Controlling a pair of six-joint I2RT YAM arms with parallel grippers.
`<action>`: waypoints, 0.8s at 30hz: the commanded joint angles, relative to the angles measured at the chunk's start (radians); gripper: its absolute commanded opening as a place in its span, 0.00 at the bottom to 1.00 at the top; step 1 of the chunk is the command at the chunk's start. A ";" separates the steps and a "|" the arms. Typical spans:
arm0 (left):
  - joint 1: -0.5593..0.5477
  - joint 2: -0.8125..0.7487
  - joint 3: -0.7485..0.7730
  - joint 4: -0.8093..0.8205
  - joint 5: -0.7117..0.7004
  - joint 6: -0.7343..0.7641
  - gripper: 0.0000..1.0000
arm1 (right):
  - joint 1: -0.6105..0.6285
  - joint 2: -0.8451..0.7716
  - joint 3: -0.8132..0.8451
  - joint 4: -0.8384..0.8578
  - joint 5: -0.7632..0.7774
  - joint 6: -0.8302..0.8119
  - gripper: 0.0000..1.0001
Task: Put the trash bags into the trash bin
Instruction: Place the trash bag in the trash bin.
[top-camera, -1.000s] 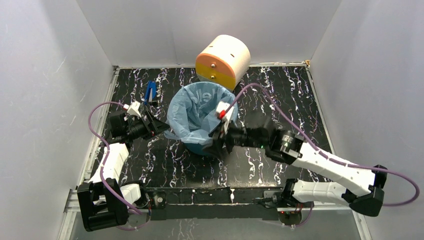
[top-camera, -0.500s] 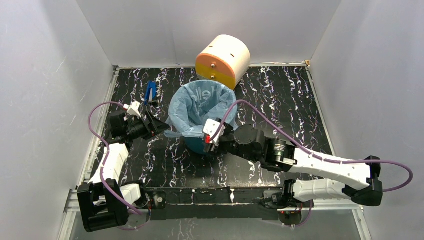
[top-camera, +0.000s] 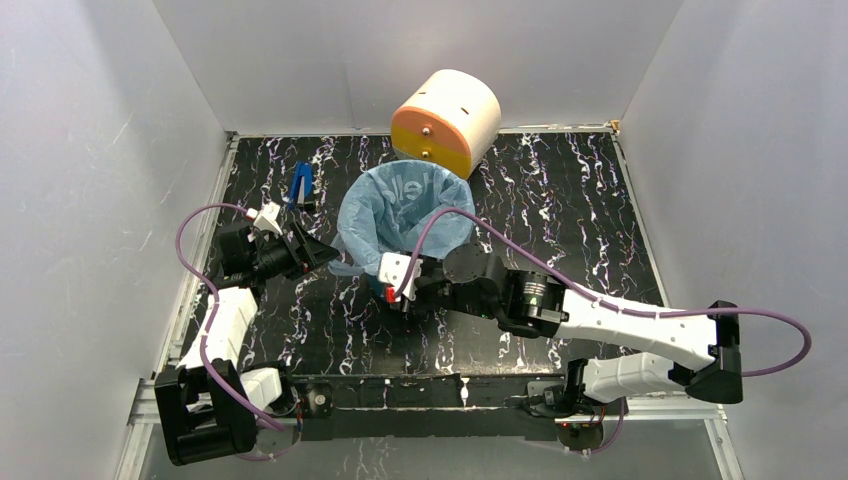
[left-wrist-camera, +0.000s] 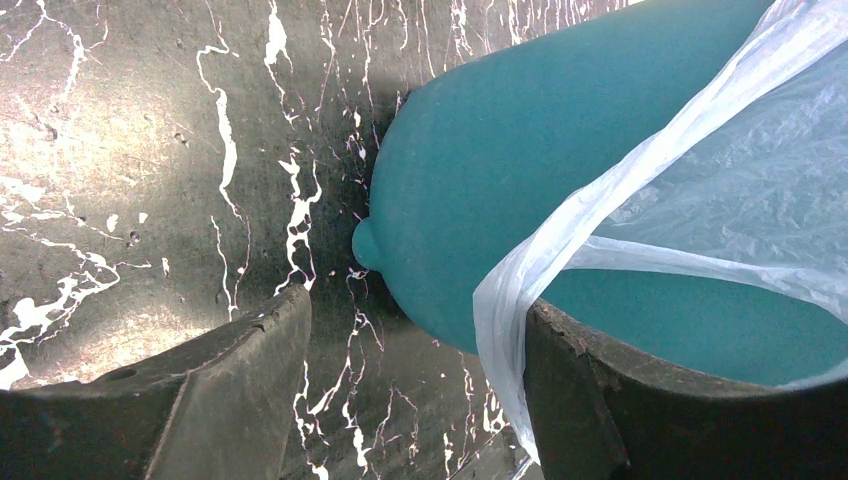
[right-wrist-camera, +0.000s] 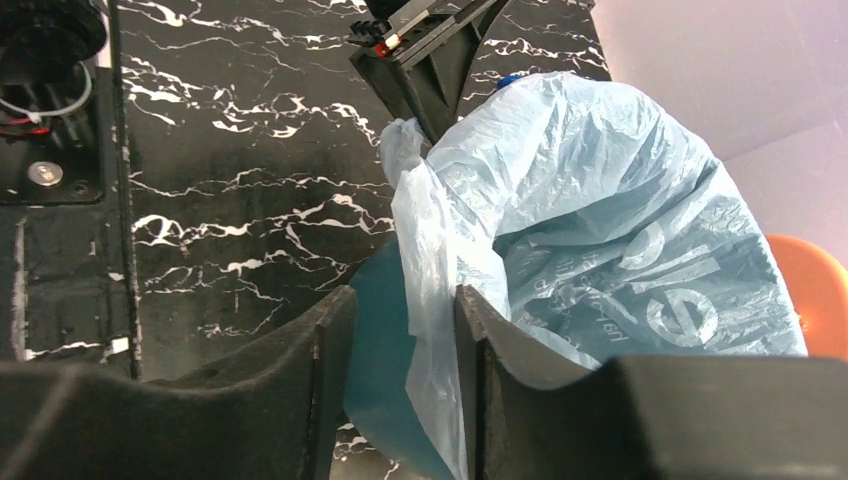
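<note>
The teal trash bin (left-wrist-camera: 480, 170) stands mid-table, lined with the light-blue trash bag (top-camera: 395, 215), whose white lettering shows inside. A loose flap of the bag (right-wrist-camera: 440, 290) hangs over the bin's near-left rim. My right gripper (right-wrist-camera: 405, 300) is at that rim, open. Its jaws stand narrow on either side of the flap and the bin's wall (right-wrist-camera: 375, 330). In the top view the right gripper (top-camera: 385, 278) sits at the bin's front-left edge. My left gripper (left-wrist-camera: 415, 320) is open, low beside the bin's left wall, and the bag's edge (left-wrist-camera: 520, 280) brushes its right finger.
A cream-and-orange drum (top-camera: 447, 120) lies tilted just behind the bin. A small blue object (top-camera: 299, 185) lies on the black marbled table (top-camera: 560, 190) at the back left. White walls close in three sides. The left arm's fingers (right-wrist-camera: 430, 60) show beyond the bag.
My right arm has slid left along the bin's near rim, from the bag's front edge to its front-left edge, and its jaws have narrowed. The left arm has not moved.
</note>
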 joint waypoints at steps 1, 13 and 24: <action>-0.001 -0.026 -0.011 -0.006 0.019 0.013 0.71 | 0.003 0.008 0.052 0.100 -0.002 -0.040 0.45; -0.001 -0.025 -0.011 -0.005 0.017 0.013 0.71 | 0.004 0.013 0.065 0.060 -0.017 -0.023 0.00; -0.002 -0.022 -0.010 -0.006 0.017 0.013 0.71 | 0.003 0.019 0.054 -0.030 -0.077 0.041 0.00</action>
